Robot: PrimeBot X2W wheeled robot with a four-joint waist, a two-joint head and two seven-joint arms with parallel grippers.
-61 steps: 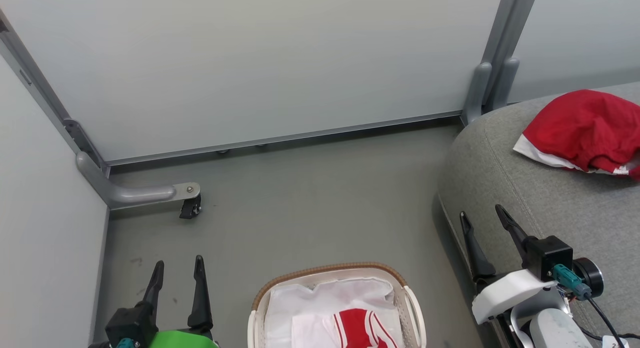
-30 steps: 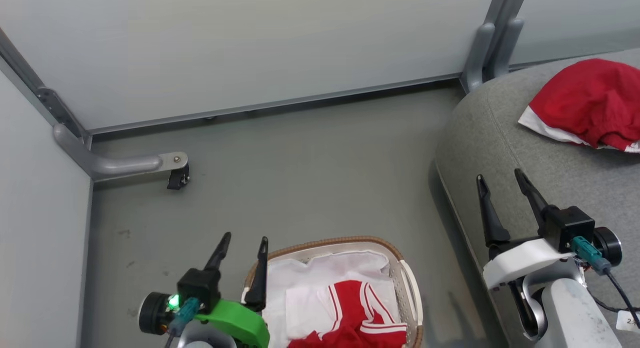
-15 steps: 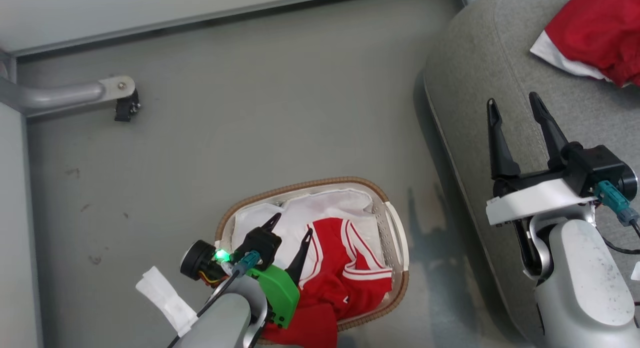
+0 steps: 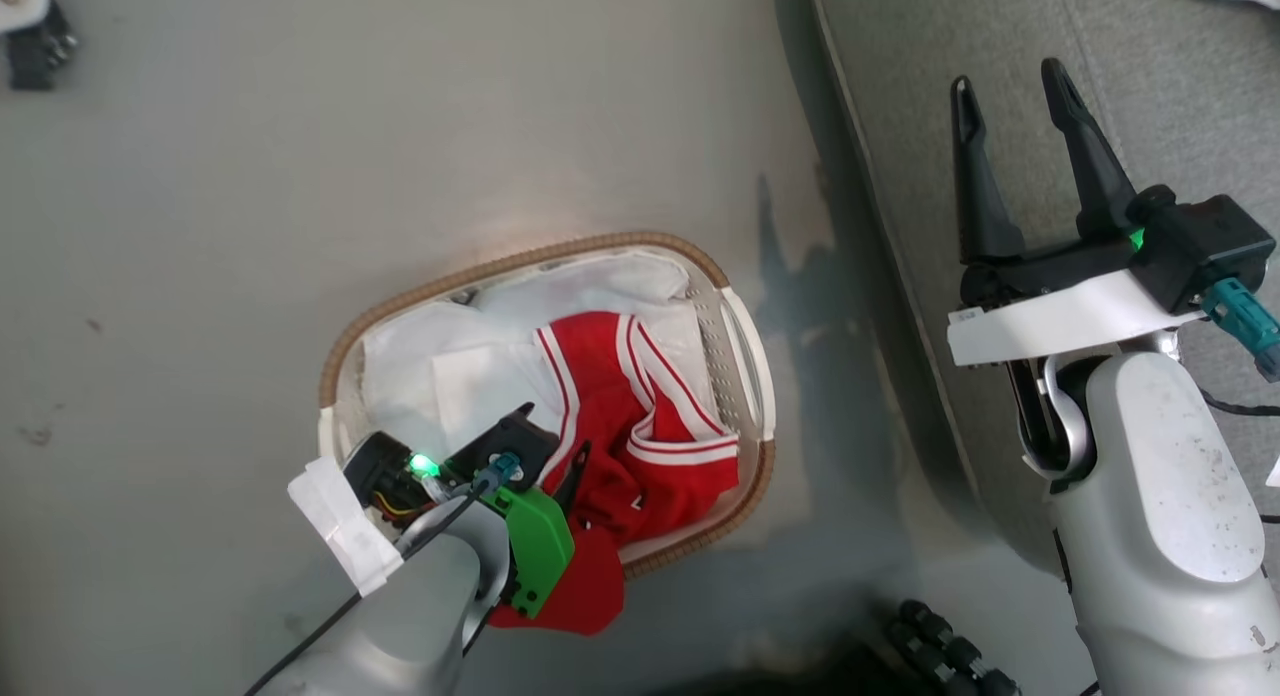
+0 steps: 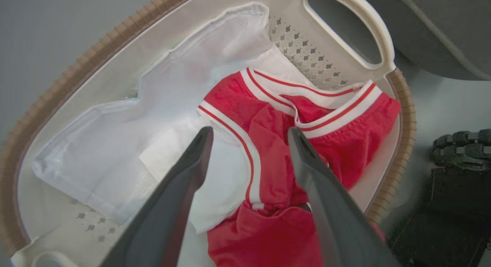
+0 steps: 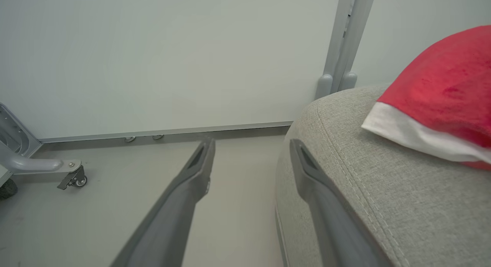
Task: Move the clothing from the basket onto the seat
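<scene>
The oval white basket [image 4: 520, 261] with a brown woven rim stands on the floor left of the grey seat [image 4: 900, 56]. Red clothing [image 4: 640, 426] with white stripes lies crumpled in its right half on the white liner [image 4: 450, 366]. My left gripper [image 4: 553, 434] hangs open inside the basket, just above the garment's left edge. In the left wrist view its open fingers [image 5: 250, 131] straddle a striped hem of the clothing [image 5: 337, 140]. My right gripper [image 4: 1008, 76] stands open and empty over the seat near its left edge. Another red garment [image 6: 445, 86] lies on the seat [image 6: 383, 205].
Pale partition panels [image 6: 153, 60] close off the far side, and a grey foot with a caster [image 6: 73, 178] reaches onto the floor. A dark ribbed part of the robot's base [image 4: 940, 646] sits near the basket's right end. Grey floor [image 4: 300, 156] lies left of the basket.
The head camera has tilted down, so the whole picture has shifted. My left gripper has swung over the basket and dropped toward the red clothing. The right gripper stays open by the seat.
</scene>
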